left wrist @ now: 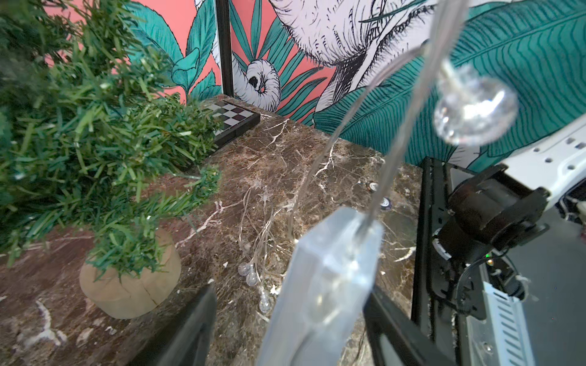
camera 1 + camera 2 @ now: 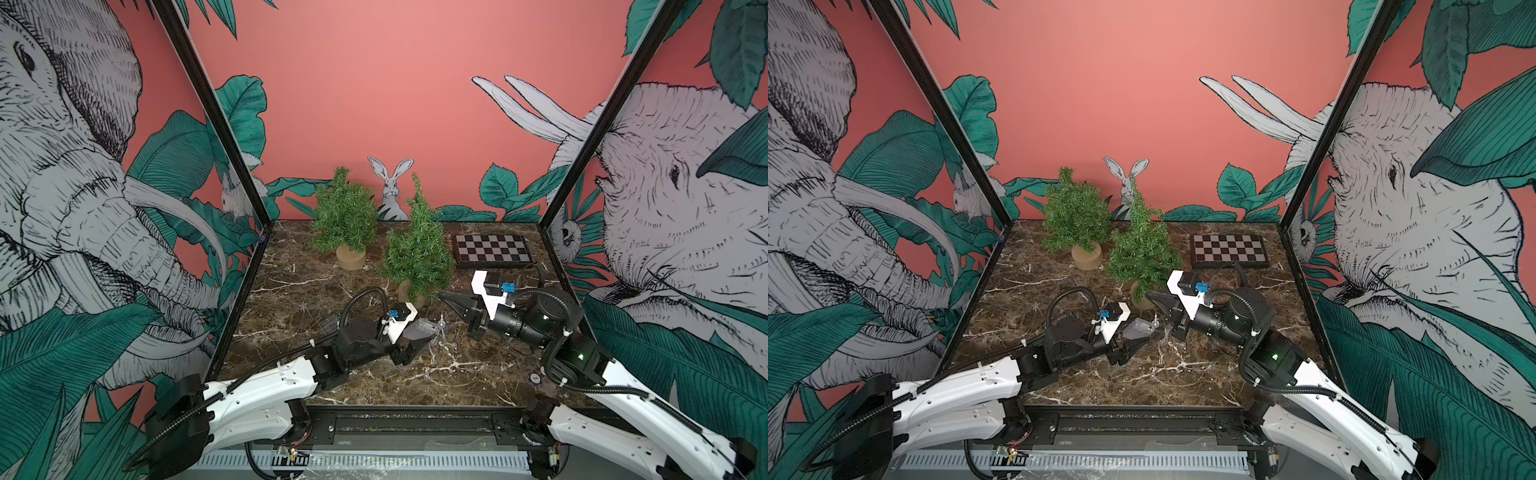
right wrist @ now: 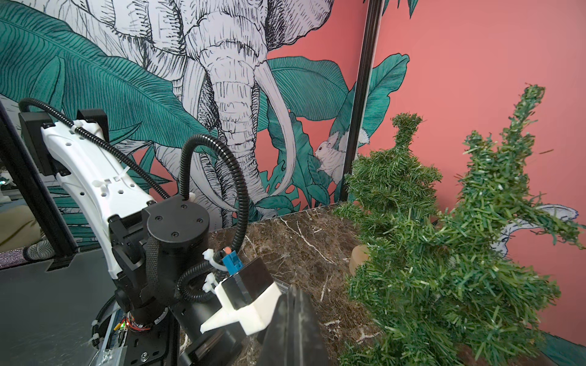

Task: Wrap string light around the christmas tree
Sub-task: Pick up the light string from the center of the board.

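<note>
— Two trees, one light (image 1: 252, 279): where does the light lie?
— Loose on the table (image 2: 291, 291), a tangle of thin wire and clear bulbs at about 5 o'clock from the near tree (image 2: 417, 253), close to its wooden base. Its clear box (image 1: 323, 279) is at the 7 o'clock end of the tangle, between the jaws of my left gripper (image 1: 290, 298).
— Held, then?
— My jaws stand wider than the box, with a gap showing on one side, so I see no firm grip. One wire runs up from the box, past a bulb that shows large and close in my left wrist view.
— And your right gripper (image 2: 442, 296)?
— Closed, finger against finger. Its tip sits at 3 o'clock of the near tree's base and points at it, near but apart.
— What stands further out?
— The far tree (image 2: 345, 216) at 11 o'clock of the table, and the board (image 2: 492, 249) at 1 o'clock.
</note>
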You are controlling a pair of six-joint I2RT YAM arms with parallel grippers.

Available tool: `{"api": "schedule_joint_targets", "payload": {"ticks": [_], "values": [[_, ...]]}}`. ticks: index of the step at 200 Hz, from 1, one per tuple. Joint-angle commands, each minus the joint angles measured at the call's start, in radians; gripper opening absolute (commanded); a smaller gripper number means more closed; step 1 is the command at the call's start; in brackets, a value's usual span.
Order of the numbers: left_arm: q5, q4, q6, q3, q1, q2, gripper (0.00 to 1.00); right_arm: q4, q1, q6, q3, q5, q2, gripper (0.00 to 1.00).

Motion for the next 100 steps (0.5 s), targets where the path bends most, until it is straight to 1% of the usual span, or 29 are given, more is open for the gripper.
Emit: {"api": "schedule_joint_targets", "payload": {"ticks": [1, 10, 33, 48, 61, 92, 100], "values": [[0.036, 0.032, 0.004, 0.03, -0.004, 0.006, 0.66, 0.076, 0.007, 0.005, 0.035, -0.029, 0.002, 0.0], [0.044, 0.02, -0.005, 0.034, -0.005, 0.004, 0.63, 0.081, 0.008, 0.008, 0.032, -0.028, 0.005, 0.0], [0.073, 0.012, -0.012, 0.024, -0.005, -0.001, 0.45, 0.083, 0.008, 0.014, 0.032, -0.019, 0.013, 0.0], [0.079, 0.012, -0.025, 0.013, -0.005, -0.004, 0.42, 0.087, 0.009, 0.014, 0.031, -0.01, 0.013, 0.0], [0.081, 0.012, -0.032, 0.009, -0.005, -0.005, 0.33, 0.089, 0.009, 0.017, 0.034, -0.006, 0.012, 0.0], [0.069, 0.019, -0.042, 0.009, -0.005, -0.005, 0.29, 0.095, 0.011, 0.022, 0.035, -0.011, 0.006, 0.0], [0.069, 0.021, -0.043, 0.01, -0.004, -0.002, 0.25, 0.098, 0.011, 0.022, 0.034, -0.01, 0.004, 0.0]]}}
